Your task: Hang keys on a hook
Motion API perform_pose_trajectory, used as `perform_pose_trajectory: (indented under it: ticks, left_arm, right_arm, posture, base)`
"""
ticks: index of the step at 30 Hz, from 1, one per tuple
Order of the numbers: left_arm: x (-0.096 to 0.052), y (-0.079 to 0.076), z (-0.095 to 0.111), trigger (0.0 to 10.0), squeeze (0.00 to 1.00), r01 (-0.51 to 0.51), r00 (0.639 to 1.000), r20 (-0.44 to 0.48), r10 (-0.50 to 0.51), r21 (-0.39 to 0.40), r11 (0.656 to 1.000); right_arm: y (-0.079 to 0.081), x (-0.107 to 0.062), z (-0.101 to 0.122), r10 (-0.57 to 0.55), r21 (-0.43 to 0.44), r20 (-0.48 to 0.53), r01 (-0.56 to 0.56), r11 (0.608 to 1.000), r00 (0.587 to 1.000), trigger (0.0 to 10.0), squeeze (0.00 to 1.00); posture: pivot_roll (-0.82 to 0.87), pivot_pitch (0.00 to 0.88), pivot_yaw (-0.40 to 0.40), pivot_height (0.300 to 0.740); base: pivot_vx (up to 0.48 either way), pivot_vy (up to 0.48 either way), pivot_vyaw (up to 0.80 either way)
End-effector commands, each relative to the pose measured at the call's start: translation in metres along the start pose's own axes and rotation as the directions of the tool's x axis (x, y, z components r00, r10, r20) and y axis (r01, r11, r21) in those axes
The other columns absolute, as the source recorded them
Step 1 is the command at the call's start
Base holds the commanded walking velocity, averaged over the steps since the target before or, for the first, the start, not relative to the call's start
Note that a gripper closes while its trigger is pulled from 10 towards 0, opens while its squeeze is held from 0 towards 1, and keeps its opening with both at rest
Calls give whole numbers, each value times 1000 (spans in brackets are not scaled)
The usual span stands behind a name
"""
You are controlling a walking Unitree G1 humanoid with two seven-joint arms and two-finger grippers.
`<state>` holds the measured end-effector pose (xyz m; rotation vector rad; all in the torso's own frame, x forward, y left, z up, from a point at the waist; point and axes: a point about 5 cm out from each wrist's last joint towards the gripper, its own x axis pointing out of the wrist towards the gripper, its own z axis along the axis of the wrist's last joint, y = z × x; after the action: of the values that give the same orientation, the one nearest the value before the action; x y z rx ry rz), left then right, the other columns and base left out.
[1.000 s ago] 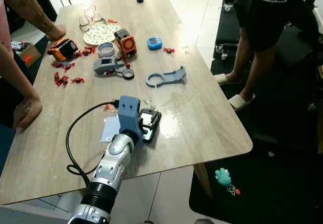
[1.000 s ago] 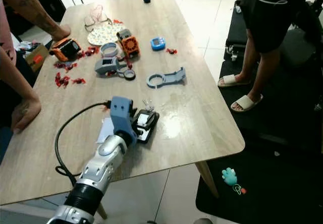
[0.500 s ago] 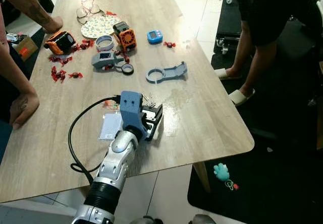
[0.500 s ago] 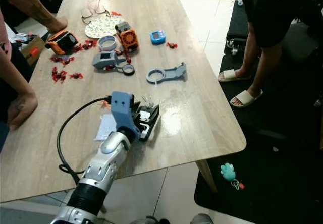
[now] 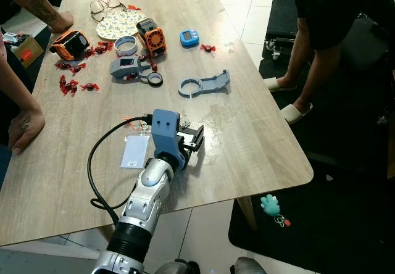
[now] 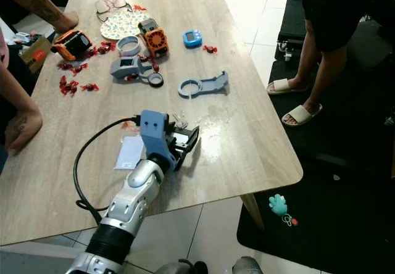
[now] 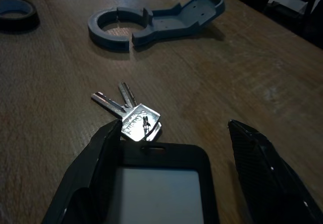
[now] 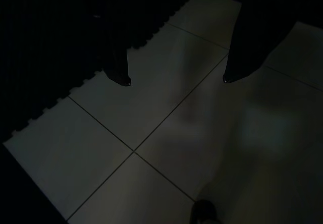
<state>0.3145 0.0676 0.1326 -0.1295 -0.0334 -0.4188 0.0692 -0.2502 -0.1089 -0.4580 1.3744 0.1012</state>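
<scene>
We see the left gripper (image 7: 174, 176) low over the wooden table (image 5: 259, 144), fingers spread wide, gripping nothing. The keys (image 7: 128, 114) lie flat between the fingertips, attached to a black card holder (image 7: 154, 183). Right gripper (image 8: 174, 77) hangs open above floor tiles.

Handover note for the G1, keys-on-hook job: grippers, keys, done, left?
Left gripper: jaws open, low over the table, straddling a black card holder; nothing gripped.
Right gripper: open, hanging idle over the floor.
Keys: flat on the table at the card holder's far end, just ahead of the left gripper. Whether they are attached to the holder is unclear.
Grey ring-shaped bracket lies further along the table; no hook can be identified.
Done: approach. Left: grasp keys, lift, find hook, hang.
</scene>
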Motion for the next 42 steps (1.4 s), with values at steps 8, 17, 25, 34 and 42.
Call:
perform_pose_trajectory:
  ticks: [8,17,25,34,42]
  left_arm:
    - [-1,-1,-10,1059,0,-22,999,-34,24,56,998]
    - [-1,-2,-11,196,0,-20,999,-33,22,64,998]
    - [-1,-3,-11,196,0,-19,999,-31,22,71,997]
    - [1,-5,-6,1373,0,-9,1000,-4,9,67,998]
    - [4,-9,19,4588,0,89,990,118,-78,-95,991]
  right_arm:
    - [5,0,-8,14,-4,-17,-14,1000,1000,10000,0]
    - [5,0,-8,13,-1,-15,-13,1000,1000,10000,0]
    - [4,0,-6,12,1,-9,-12,1000,1000,10000,0]
    - [3,0,-4,10,6,-2,-10,1000,1000,10000,0]
    - [2,0,0,9,10,9,-9,1000,1000,10000,0]
  posture:
    - [-165,252,140,740]
    - [-173,248,140,740]
    - [-175,250,140,740]
    - [-179,246,138,740]
    - [-176,224,137,740]
  base:
    - [0,0,0]
    - [0,0,0]
    - [0,0,0]
    - [0,0,0]
    - [0,0,0]
